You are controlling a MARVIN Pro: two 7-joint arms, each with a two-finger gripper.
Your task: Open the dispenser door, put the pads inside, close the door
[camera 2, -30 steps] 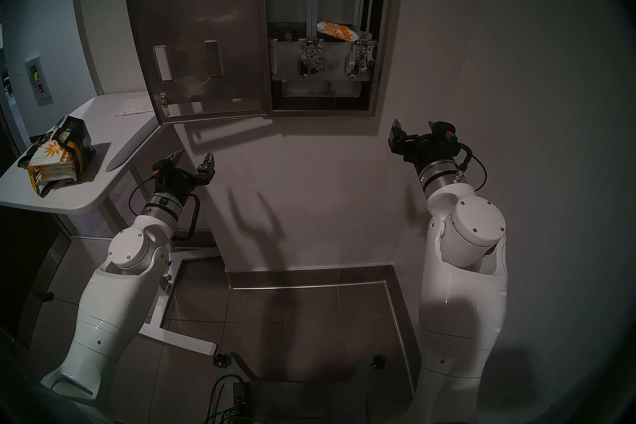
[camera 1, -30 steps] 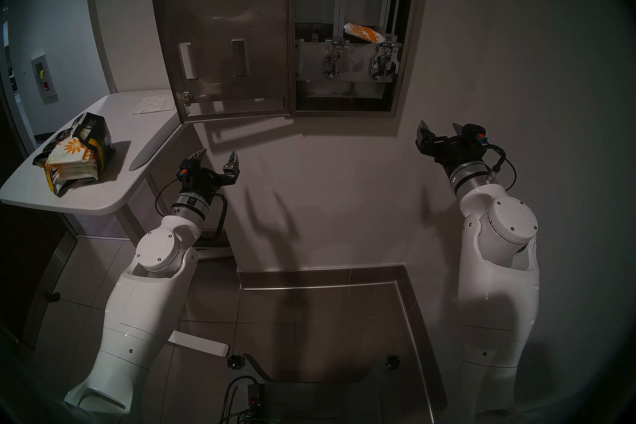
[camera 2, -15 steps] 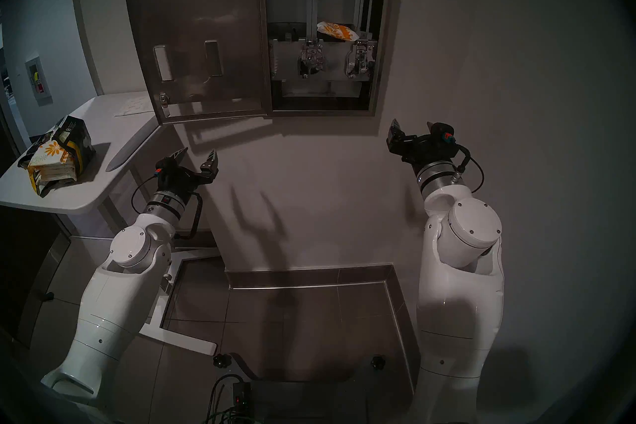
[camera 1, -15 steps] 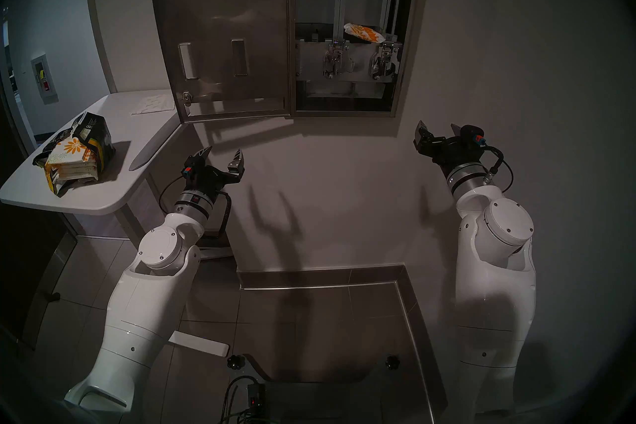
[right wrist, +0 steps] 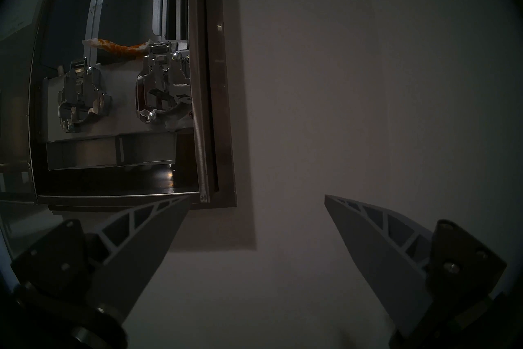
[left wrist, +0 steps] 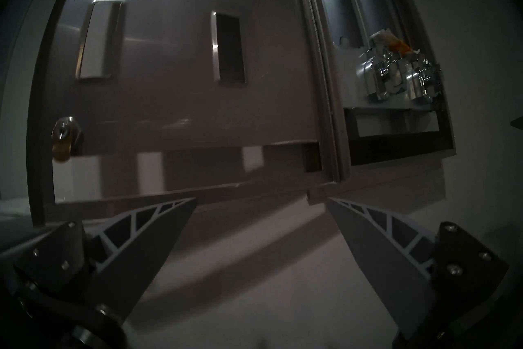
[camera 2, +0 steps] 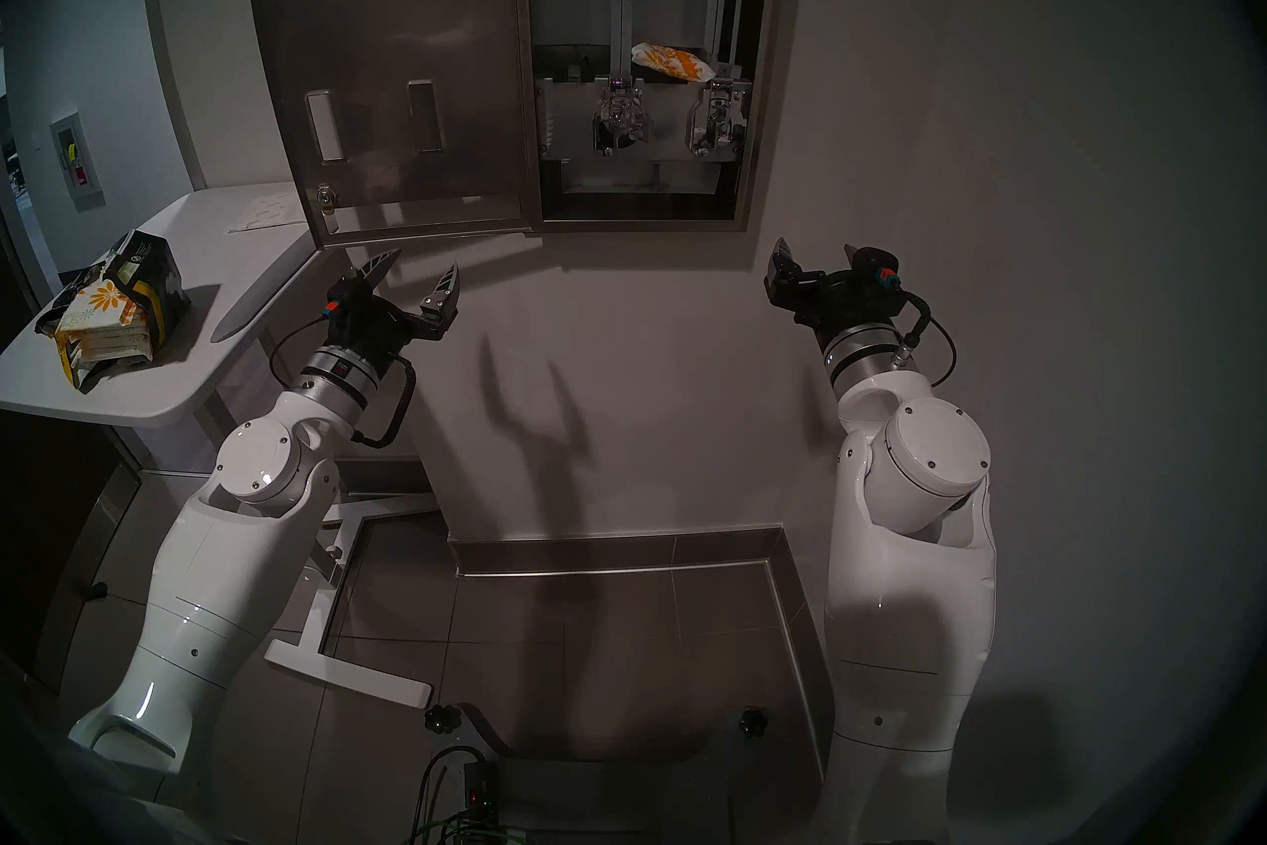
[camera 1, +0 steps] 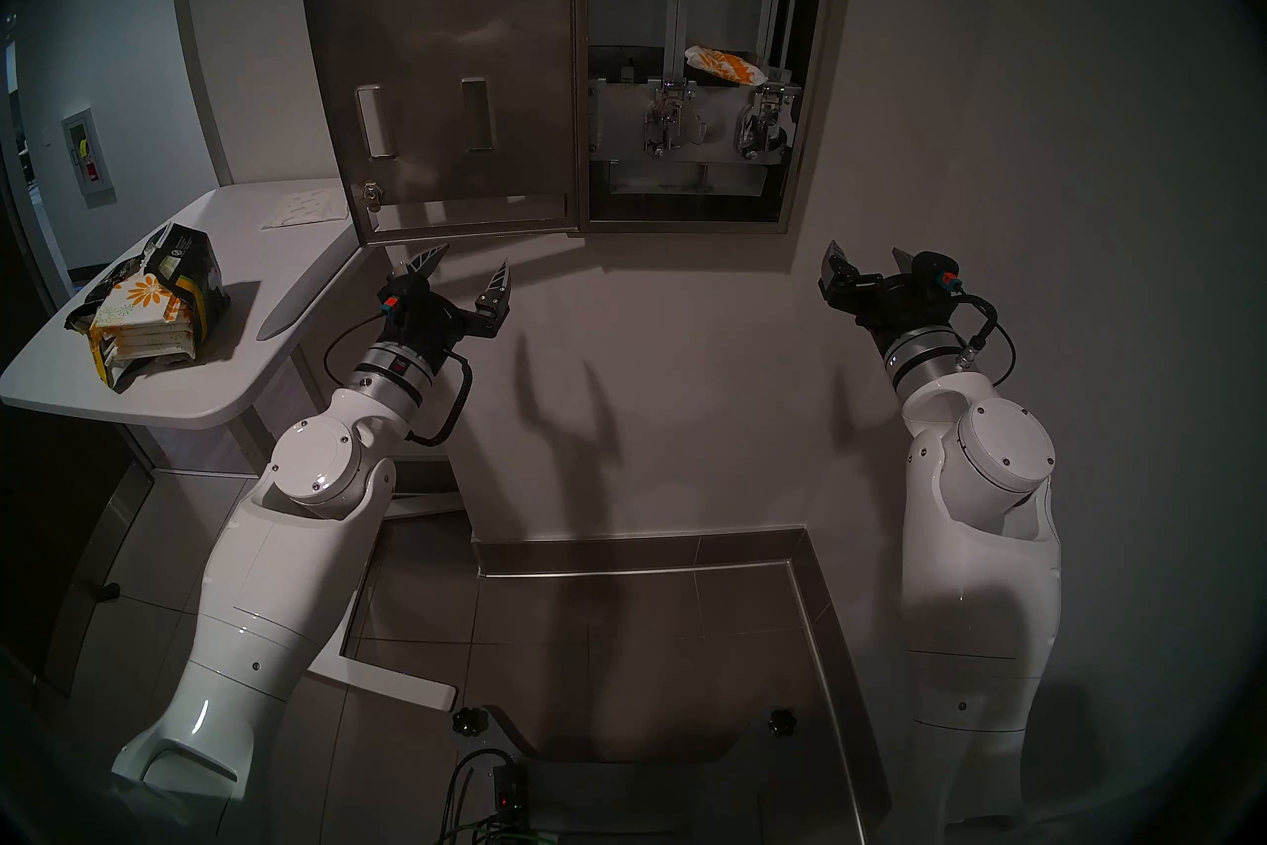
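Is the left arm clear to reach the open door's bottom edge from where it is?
Probably yes. The left gripper is open and empty just below the door, which stands swung wide, with only bare wall around it. The table sits off to its left.

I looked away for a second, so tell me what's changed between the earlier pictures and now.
The left hand, open and empty, rose toward the bottom edge of the open door. Nothing was grasped or released. The right hand, the pad in the dispenser, and the bag on the table stayed put.
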